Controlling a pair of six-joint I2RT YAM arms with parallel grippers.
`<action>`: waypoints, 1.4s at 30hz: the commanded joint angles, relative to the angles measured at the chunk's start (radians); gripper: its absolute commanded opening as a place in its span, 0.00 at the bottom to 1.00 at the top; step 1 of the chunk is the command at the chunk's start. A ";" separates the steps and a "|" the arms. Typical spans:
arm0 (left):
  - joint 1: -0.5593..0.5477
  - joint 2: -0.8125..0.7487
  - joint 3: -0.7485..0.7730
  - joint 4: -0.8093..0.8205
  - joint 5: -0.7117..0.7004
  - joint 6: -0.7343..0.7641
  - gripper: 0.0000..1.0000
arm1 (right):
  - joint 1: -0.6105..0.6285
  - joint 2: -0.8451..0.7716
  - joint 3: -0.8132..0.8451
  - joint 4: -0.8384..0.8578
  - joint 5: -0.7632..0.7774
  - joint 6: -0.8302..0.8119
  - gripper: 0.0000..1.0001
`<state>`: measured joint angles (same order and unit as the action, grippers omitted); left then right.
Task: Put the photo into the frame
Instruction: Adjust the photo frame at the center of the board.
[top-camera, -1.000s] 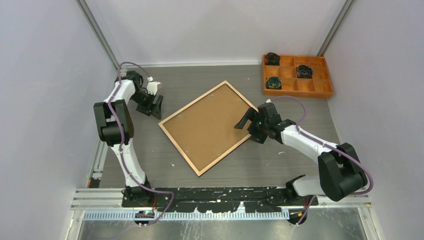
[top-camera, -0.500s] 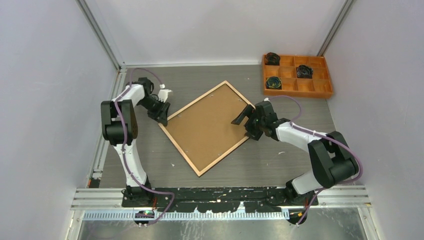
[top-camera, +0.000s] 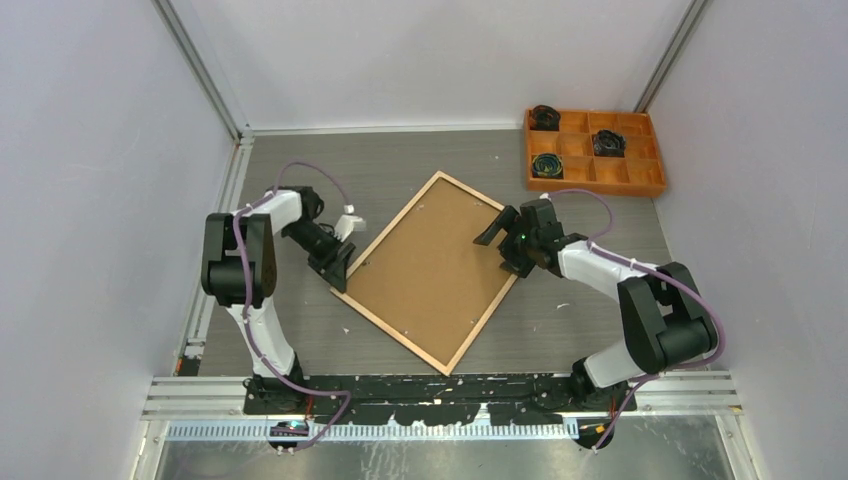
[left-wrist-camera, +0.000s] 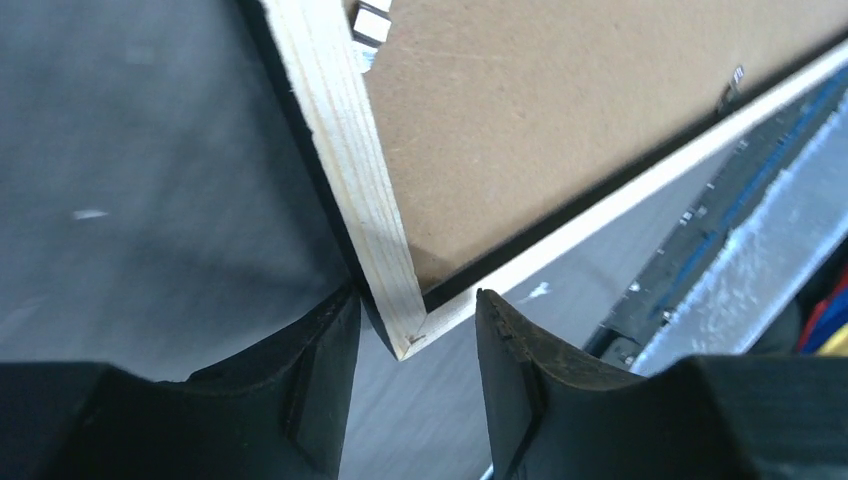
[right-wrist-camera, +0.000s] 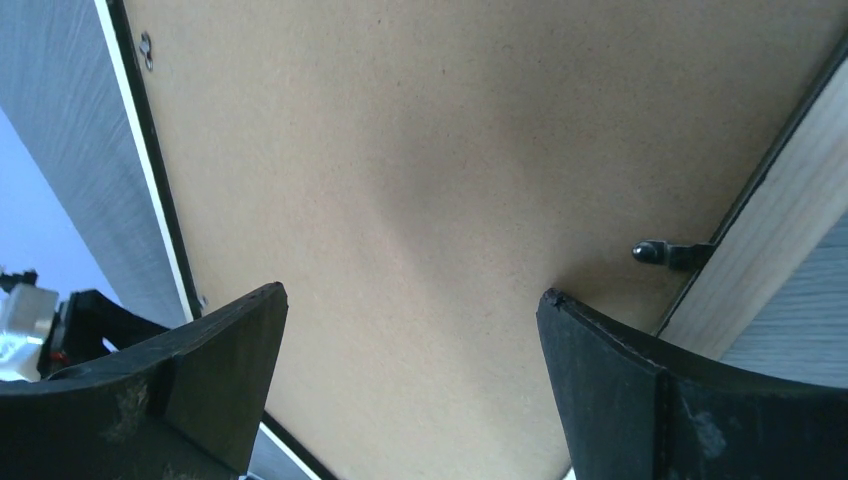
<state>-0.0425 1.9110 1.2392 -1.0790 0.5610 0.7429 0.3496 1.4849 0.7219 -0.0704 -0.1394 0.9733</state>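
Frame (top-camera: 392, 330) lies back-up at the middle of the dark grey table (top-camera: 400, 155). It is turned like a diamond, with corners toward 12, 3, 6 and 9 o'clock. Its light wood rails surround a plain brown backing panel (top-camera: 425, 270) that sits inside them.

The left gripper (top-camera: 338, 265) is at the 9 o'clock corner. In the left wrist view its black fingers (left-wrist-camera: 320, 340) stand on either side of the corner tip, with a narrow gap between them. The finger on the 9 o'clock side of that view is against the frame's black outer edge. A sliver of table shows between the other finger and the wood rail. I cannot tell whether the jaws truly clamp the corner.

The right gripper (top-camera: 503, 245) is over the edge that runs from 3 to 6 o'clock, close to the 3 o'clock corner. Its jaws are spread wide and hold nothing. In the right wrist view the backing panel fills the space between the two fingers. A small black turn clip (right-wrist-camera: 668, 253) reaches from the wood rail onto the panel at that view's 3 o'clock.

An orange compartment tray (top-camera: 595, 187) sits at the table's 1 o'clock corner, well apart from the frame. Three of its compartments hold dark coiled items (top-camera: 608, 142) that are too small to name.
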 joint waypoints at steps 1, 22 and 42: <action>-0.018 -0.061 -0.065 -0.117 0.110 0.069 0.49 | -0.007 -0.053 0.037 -0.106 0.027 -0.054 1.00; 0.033 0.031 0.135 0.049 -0.024 -0.200 0.38 | -0.142 -0.459 -0.130 -0.400 0.164 -0.103 1.00; -0.030 -0.049 -0.046 0.025 -0.002 -0.120 0.33 | -0.133 0.117 0.038 0.015 -0.055 -0.035 1.00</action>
<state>-0.0559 1.9121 1.2270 -1.0264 0.5362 0.5911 0.2073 1.5215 0.7147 -0.0650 -0.1825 0.9382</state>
